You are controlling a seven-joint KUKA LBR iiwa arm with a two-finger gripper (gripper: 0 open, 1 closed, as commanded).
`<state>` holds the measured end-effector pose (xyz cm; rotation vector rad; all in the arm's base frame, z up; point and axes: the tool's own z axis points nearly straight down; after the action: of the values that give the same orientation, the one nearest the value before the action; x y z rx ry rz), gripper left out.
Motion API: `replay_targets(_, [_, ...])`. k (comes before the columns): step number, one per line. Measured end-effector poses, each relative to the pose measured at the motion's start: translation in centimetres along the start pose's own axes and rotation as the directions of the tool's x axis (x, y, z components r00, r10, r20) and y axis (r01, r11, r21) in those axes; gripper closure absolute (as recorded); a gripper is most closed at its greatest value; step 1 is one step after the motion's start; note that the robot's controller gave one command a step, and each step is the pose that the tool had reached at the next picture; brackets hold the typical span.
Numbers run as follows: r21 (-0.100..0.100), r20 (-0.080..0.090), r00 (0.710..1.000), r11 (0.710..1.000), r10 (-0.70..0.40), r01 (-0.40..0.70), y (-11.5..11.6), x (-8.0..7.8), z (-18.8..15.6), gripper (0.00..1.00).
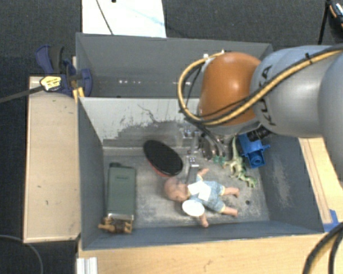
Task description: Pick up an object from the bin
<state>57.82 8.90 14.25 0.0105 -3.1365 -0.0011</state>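
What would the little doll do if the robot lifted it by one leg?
The doll would probably hang head-down, since its round head looks like its biggest part. Its thin arms and legs stick out, so it might swing or twist. Lying flat in cloth clothes, it likely won't roll if pushed.

grey bin [91,170]; black oval [163,157] with a red rim; olive-green box [121,190]; doll [208,192] in pale blue and white; blue block [253,150]; orange wrist cover [228,84].
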Motion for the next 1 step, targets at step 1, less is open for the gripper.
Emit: replay_targets(1, [-0.001, 0.008, 1.0, 1.0, 0.003, -0.003, -0.05, -0.16, -0.49, 0.0])
